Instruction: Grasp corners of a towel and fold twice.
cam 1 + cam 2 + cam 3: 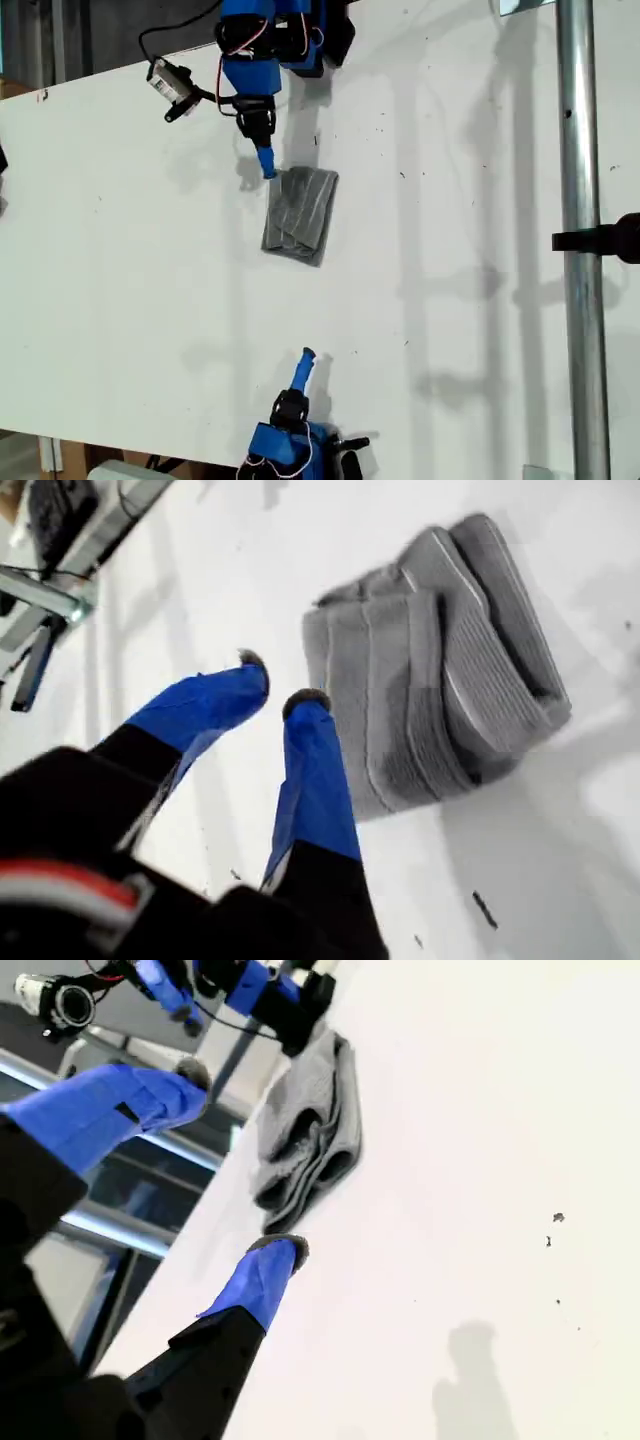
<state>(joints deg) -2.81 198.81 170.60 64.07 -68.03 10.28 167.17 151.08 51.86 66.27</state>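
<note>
Looking down at the white worktop (120, 260), I see the towel (300, 214) folded into a small grey bundle, nearer the far edge than the near one, with its corners tucked into the layers where I cannot pick them out. My first hand (267, 168) hangs just beside the bundle's far end, not touching it, tips slightly apart and holding nothing. My second hand (308, 356) sits by the near edge, well apart from the towel, its fingers (262, 1275) spread wide and empty.
</note>
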